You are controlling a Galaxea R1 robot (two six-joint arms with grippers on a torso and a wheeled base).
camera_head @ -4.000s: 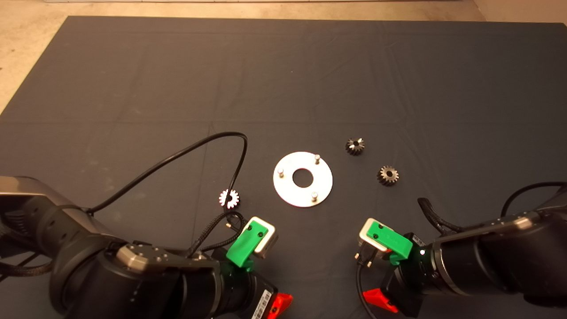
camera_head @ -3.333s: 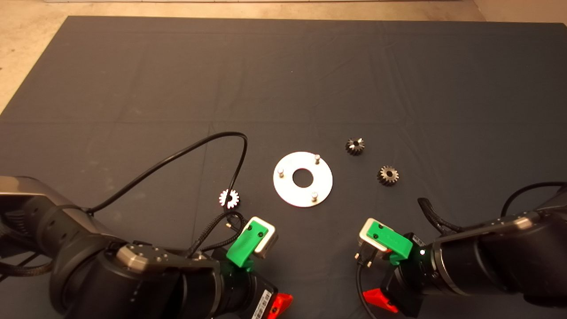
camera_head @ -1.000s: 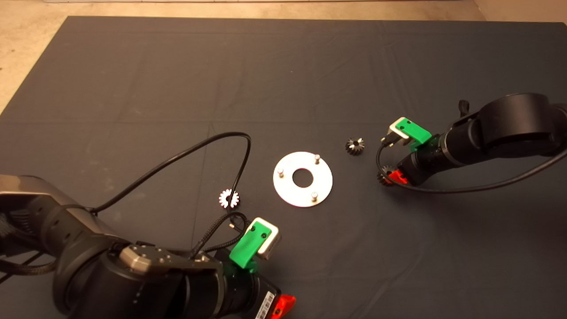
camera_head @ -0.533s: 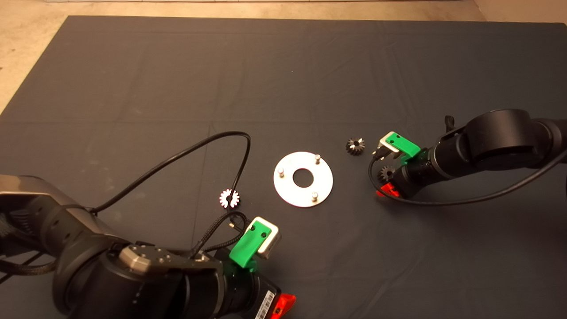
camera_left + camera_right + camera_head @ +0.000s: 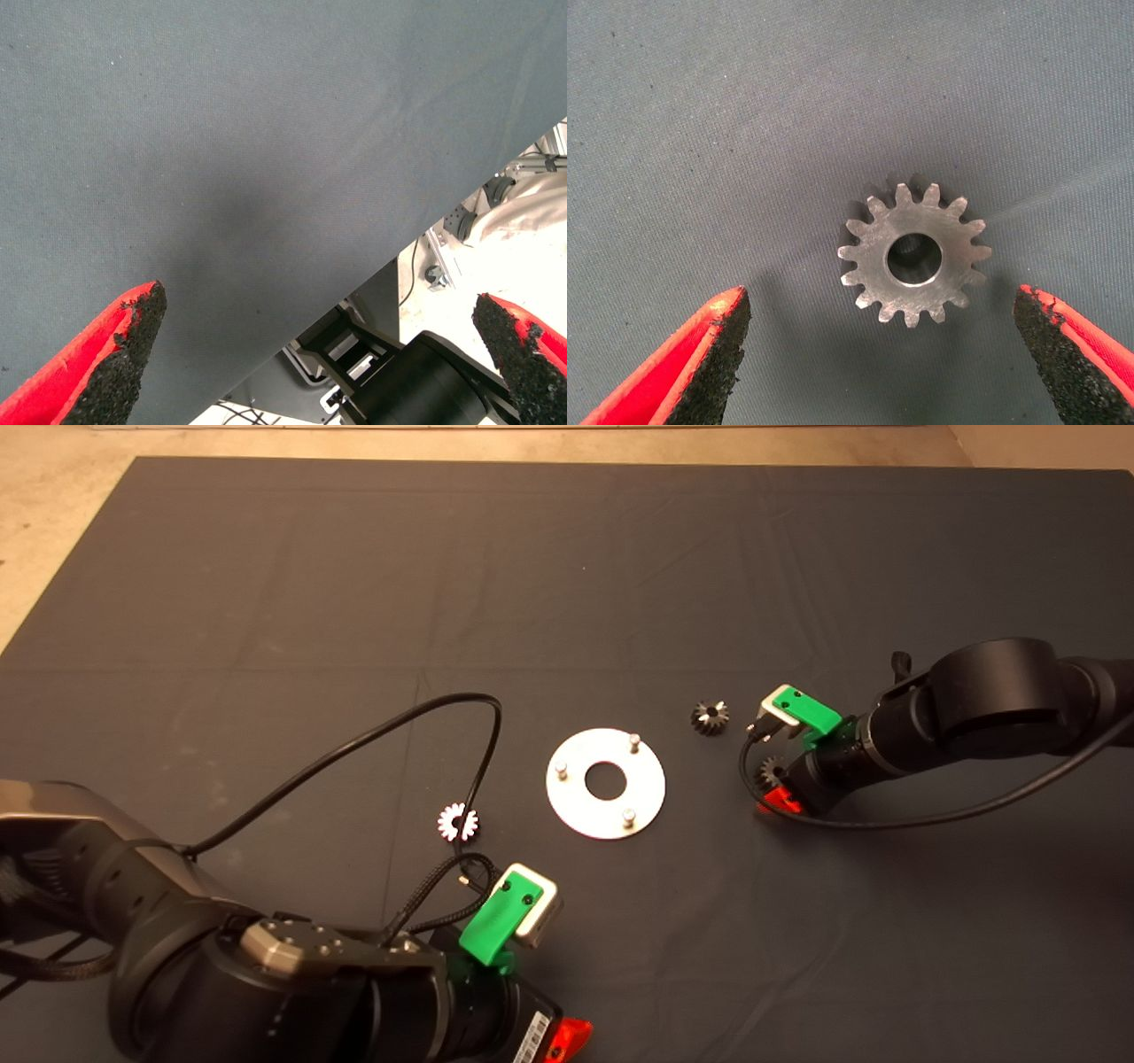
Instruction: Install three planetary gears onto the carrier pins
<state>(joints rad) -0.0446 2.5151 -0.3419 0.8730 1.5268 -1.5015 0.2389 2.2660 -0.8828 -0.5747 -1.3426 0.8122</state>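
The silver disc (image 5: 567,797) lies mid-mat with its three carrier pins (image 5: 634,741) upright and bare. One shiny planetary gear (image 5: 458,822) rests left of the disc, a dark one (image 5: 710,717) to its upper right. A third gear (image 5: 769,769) lies flat further right, partly covered by my right gripper (image 5: 775,786). In the right wrist view that gear (image 5: 873,266) sits between the wide-apart fingers of the open right gripper (image 5: 879,301), touching neither pad. My left gripper (image 5: 319,299) is parked open at the mat's near edge, holding nothing.
A black cable (image 5: 399,717) loops over the mat from the left arm and passes over the shiny gear to the left wrist camera. The left wrist view shows the mat's edge (image 5: 372,274) with the floor and robot base beyond it.
The right arm swung from its parked spot at the lower right out to the right-hand gear and settled over it. In the last half second it barely shifted. The left arm stayed parked.
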